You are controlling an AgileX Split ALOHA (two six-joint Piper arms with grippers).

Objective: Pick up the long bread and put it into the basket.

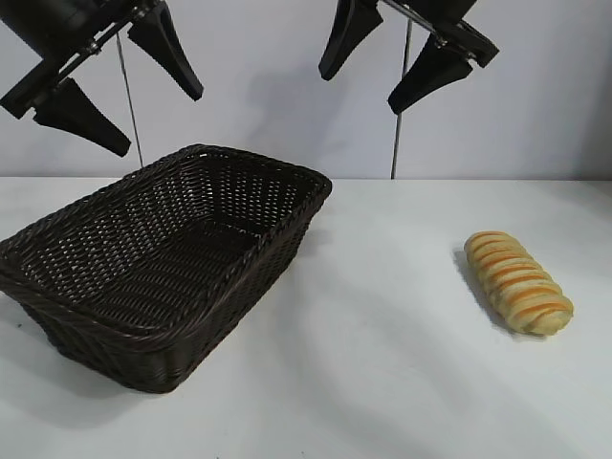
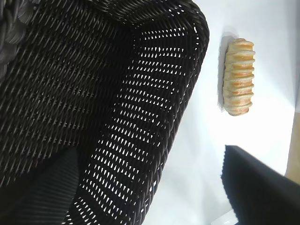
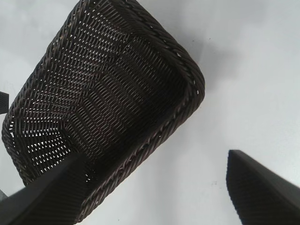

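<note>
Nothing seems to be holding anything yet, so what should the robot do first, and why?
Probably lower the right gripper toward the long bread. Both grippers hang high with jaws open, the bread lies untouched on the table's right side, and the basket sits empty at left.

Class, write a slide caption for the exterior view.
Both open grippers, left and right, hang above the empty basket and the long bread.
</note>
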